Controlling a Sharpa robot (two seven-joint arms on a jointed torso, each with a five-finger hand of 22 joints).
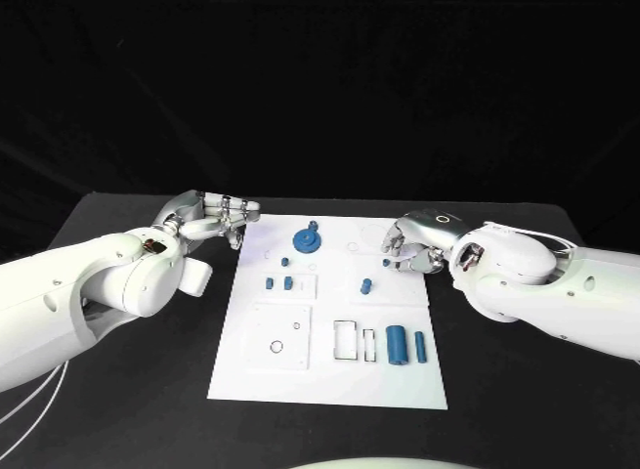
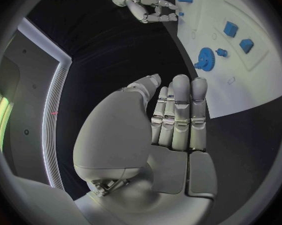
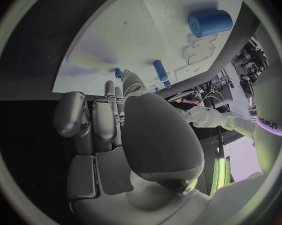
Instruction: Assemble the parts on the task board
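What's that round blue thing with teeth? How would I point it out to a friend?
Find the white board in the middle of the black table. Near its far edge, close to the left hand, lies a blue gear. Its toothed, round shape sets it apart; the other blue pieces are plain pegs and cylinders.

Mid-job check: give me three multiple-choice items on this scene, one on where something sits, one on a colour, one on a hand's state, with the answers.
1. Where is the gear on the board?
A. far end, nearer the left hand
B. near edge, by the robot
C. off the board, on the table

2. What colour are the two cylinders lying at the board's near right?
A. grey
B. blue
C. red

3. What is the left hand doing?
A. holding the gear
B. pressing on a cylinder
C. holding nothing, fingers straight

Answers:
1 A: in the head view the gear lies at the far end, toward the left hand.
2 B: both are blue.
3 C: the left wrist view shows an empty palm, with the gear apart from it.
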